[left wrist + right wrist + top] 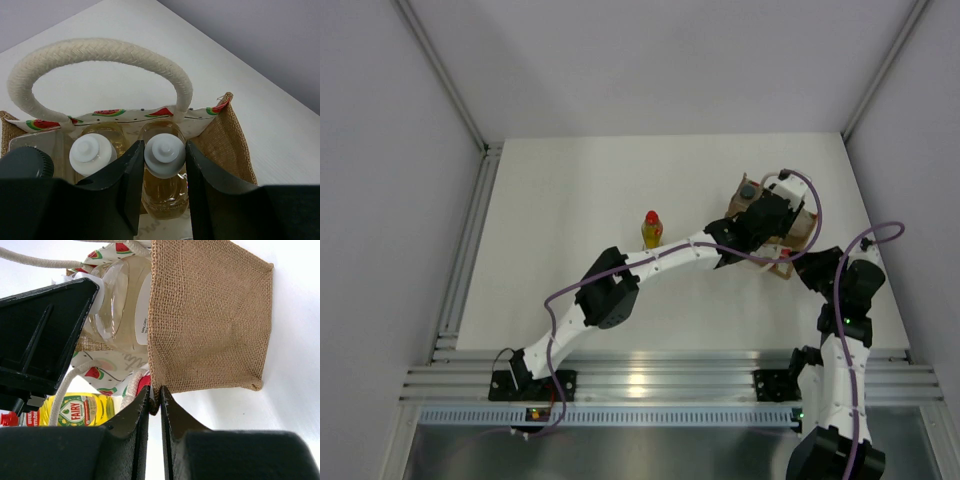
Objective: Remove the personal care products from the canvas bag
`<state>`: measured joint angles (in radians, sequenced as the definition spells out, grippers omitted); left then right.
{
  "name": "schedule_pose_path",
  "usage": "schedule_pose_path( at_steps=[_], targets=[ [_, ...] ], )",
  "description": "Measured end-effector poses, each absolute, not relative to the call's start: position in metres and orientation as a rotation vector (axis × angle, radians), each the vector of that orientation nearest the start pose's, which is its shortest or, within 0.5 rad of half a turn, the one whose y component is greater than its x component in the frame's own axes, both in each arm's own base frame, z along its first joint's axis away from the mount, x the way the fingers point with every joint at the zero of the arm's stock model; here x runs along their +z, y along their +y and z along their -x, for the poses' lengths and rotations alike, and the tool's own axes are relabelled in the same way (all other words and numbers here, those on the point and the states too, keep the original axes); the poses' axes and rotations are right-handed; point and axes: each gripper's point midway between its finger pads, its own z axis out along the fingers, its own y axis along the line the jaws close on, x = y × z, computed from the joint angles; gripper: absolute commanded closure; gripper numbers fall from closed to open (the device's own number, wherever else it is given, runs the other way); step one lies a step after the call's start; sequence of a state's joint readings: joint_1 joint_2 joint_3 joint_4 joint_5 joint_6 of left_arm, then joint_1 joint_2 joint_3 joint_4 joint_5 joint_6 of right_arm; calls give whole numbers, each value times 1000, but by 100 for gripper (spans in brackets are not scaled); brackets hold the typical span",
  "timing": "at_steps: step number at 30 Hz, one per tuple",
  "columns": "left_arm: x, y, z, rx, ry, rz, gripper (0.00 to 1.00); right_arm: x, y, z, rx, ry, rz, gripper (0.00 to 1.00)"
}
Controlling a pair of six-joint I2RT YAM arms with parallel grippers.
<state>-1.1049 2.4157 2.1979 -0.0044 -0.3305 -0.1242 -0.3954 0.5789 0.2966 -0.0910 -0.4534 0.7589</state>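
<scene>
The canvas bag (798, 232) stands at the table's right, its burlap side (210, 315) facing the right wrist view. My left gripper (164, 146) reaches into it and is shut on the white cap of an amber bottle (165, 159). A second white-capped amber bottle (92, 156) stands beside it, and a dark cap (25, 162) shows at the left. My right gripper (155, 399) is shut on the bag's lower burlap edge. The yellow bottle with a red cap (651, 229) stands upright on the table, left of the bag.
The bag's pale rope handle (100, 50) arches over the bottles. The table's metal rail (465, 250) runs along the left side, and the wall corner lies just beyond the bag on the right. My left arm (620, 280) stretches diagonally across the table's middle.
</scene>
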Motion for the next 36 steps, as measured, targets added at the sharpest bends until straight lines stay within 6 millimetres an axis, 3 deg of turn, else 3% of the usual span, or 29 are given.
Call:
schedule_pose_path(
  at_steps=[4,10,14,19,21,36],
  targets=[
    [201,-598,-359,-583,1705,-639,54,139,1,-265,679,1793,-803,90],
    [190,-599,-361,-558,1719,-654,47,139,0,-265,679,1793,-804,90],
    [190,-600,-363,-555,1715,-651,62,139,0,-265,678,1793,-804,90],
    [192,-600,-363,-555,1713,-654,92,139,0,-265,677,1792,-805,90],
    [192,-600,-363,-556,1715,-654,100,139,0,-265,677,1792,-805,90],
    [195,-600,-362,-559,1749,-648,100,139,0,-265,673,1791,-807,90]
  ],
)
